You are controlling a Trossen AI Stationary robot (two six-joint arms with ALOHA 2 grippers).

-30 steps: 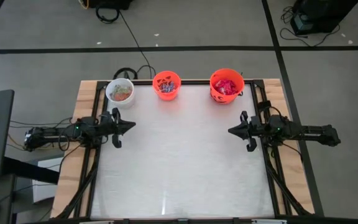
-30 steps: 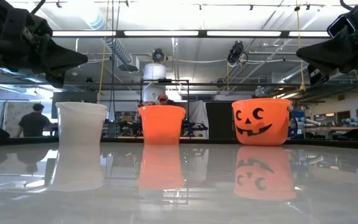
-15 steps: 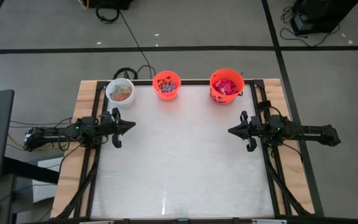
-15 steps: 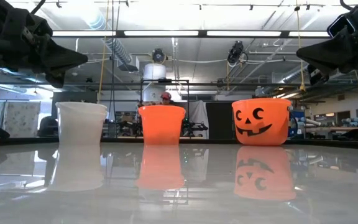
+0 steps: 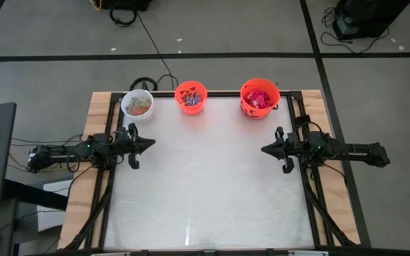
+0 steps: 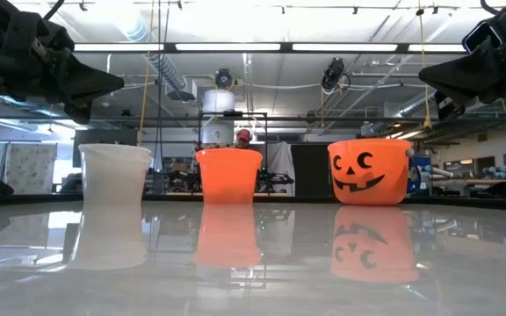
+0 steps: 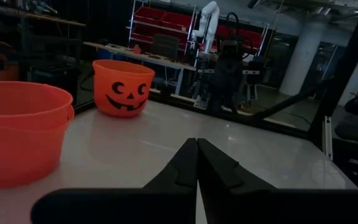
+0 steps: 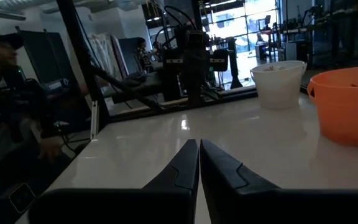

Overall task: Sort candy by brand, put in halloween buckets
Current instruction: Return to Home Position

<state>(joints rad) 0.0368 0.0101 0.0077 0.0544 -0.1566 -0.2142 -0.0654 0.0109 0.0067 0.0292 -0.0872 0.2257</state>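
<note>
While both arms hover over opposite sides of the table (image 5: pixel 205 185), the left pincer (image 5: pixel 149 144) and right pincer (image 5: pixel 265 149) are each closed on nothing (fingers (image 7: pixel 182 167) pressed together in both wrist views). The candy (image 5: pixel 140 105) lies inside three buckets along the far edge: the white bucket (image 5: pixel 125 107), small orange bucket (image 5: pixel 179 101), and larger jack-o'-lantern bucket (image 5: pixel 244 104) holding red packets (image 5: pixel 261 97).

The workshop has a grey floor (image 5: pixel 226 28) marked with black tape lines (image 5: pixel 212 55), long ceiling lights (image 6: pixel 235 46) and seemingly red-binned shelving (image 7: pixel 166 17).
</note>
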